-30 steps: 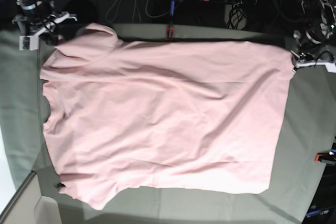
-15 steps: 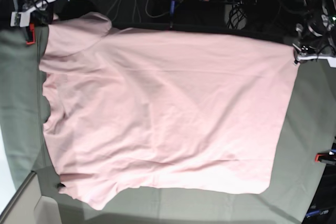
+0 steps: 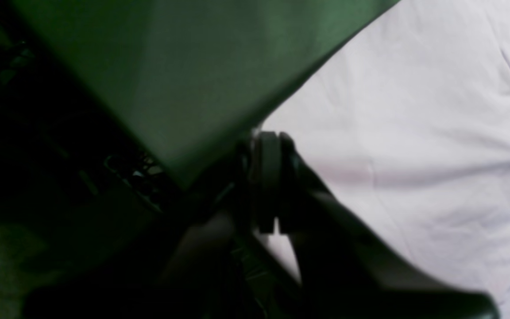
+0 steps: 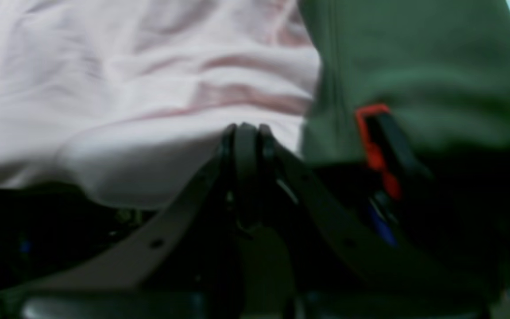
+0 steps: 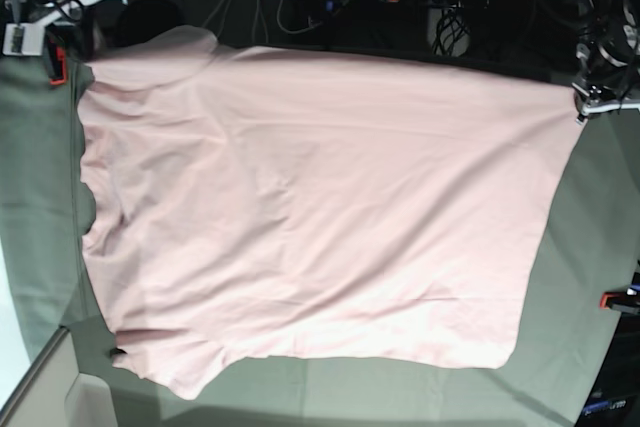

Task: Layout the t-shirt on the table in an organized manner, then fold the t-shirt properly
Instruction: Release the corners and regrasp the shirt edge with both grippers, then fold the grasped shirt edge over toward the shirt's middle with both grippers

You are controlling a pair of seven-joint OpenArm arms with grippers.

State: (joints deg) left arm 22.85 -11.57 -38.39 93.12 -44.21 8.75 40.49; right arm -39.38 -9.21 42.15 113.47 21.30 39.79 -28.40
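Shirt (image 5: 310,217): spread flat, plain side up, over most of the worktop (image 5: 40,177); far edge overhangs at 12 o'clock.
Left claw (image 3: 269,137): clamped on the hem corner, holding the cloth taut.
Right claw (image 4: 246,129): pinched shut on the sleeve edge, stretching it flat.

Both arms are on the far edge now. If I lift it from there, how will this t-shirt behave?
The t-shirt looks thin and creased, so it will probably drape and sag between the left gripper and right gripper. It likely weighs little. Dragged, it may bunch on the table cloth.
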